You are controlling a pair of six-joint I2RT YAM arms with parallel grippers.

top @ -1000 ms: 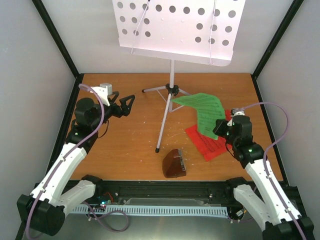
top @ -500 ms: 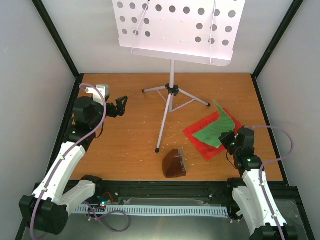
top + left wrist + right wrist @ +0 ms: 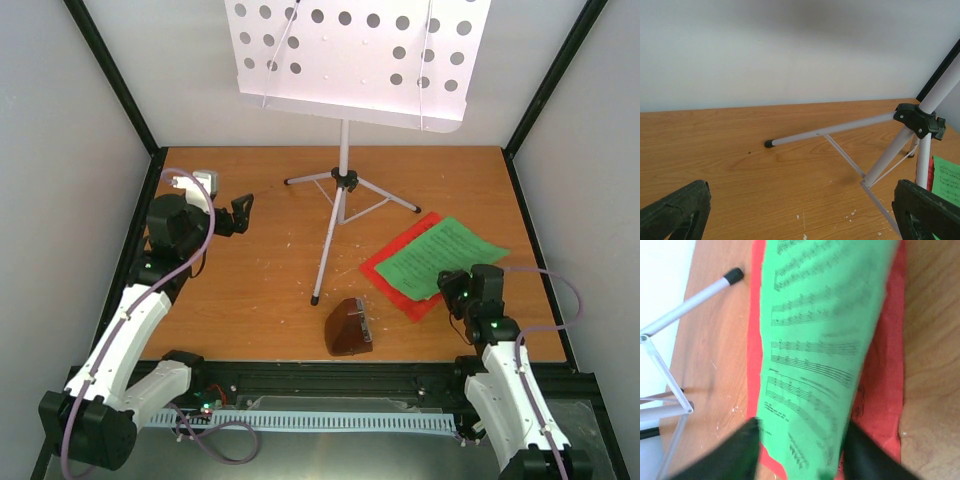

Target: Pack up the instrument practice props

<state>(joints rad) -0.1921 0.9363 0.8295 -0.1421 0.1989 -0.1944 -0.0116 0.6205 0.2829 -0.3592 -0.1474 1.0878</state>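
White walls [image 3: 70,130] are closing in three sides of the cell, with black frame posts [image 3: 110,75] running up the back corners. The orange-brown wooden table [image 3: 250,290] is showing scattered pale flecks and scuffs.

The tall white music stand [image 3: 344,150] is standing upright towards the back at the middle. Its perforated plate [image 3: 350,55] is overhanging the rear of the table and covering part of the back wall. Its three legs are spreading wide: one is reaching left, one right towards the sheets, and one long leg is slanting forward to a foot just beside the metronome [image 3: 348,328]. The dark brown metronome is sitting near the front edge, between the two arms.

The red sheet [image 3: 400,298] is lying flat on the right side. The green sheet [image 3: 440,255] is lying across it, touching it and covering most of it.

The left gripper [image 3: 243,212] is hovering over the left rear of the table with its jaws spread wide and nothing between them, facing the stand's left leg [image 3: 830,131].

The right gripper [image 3: 447,284] is sitting at the near corner of the green sheet [image 3: 815,340]. In the wrist view its blurred fingers [image 3: 747,450] are flanking the paper's edge. They are opening and not pinching it.
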